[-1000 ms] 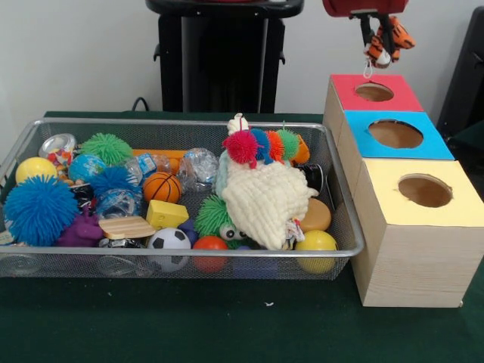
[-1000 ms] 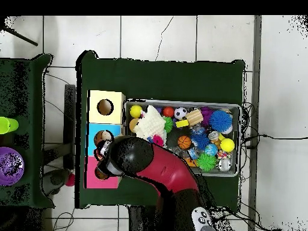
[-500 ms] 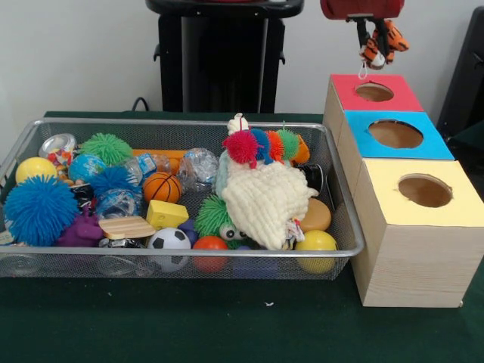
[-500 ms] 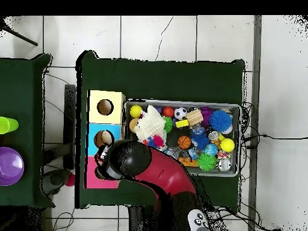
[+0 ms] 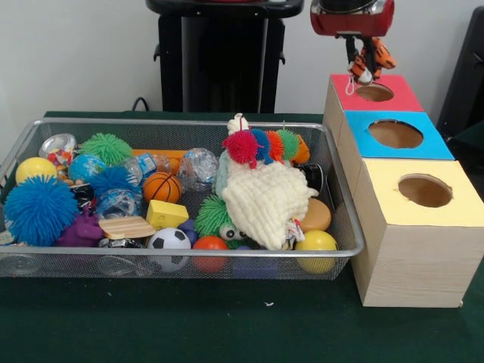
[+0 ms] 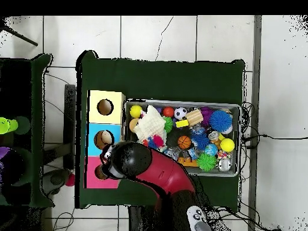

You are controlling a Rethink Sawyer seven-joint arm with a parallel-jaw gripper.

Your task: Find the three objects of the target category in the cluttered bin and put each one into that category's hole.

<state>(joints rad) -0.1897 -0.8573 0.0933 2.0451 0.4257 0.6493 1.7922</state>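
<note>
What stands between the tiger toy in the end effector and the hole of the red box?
Nothing visible. The tiger toy hangs from the end effector just above the red box, and its hole is open and uncovered.

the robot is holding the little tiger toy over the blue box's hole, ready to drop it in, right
Not quite. The end effector is holding the tiger toy, but it hangs over the red box and its hole, not the blue box. The front view shows this.
</note>
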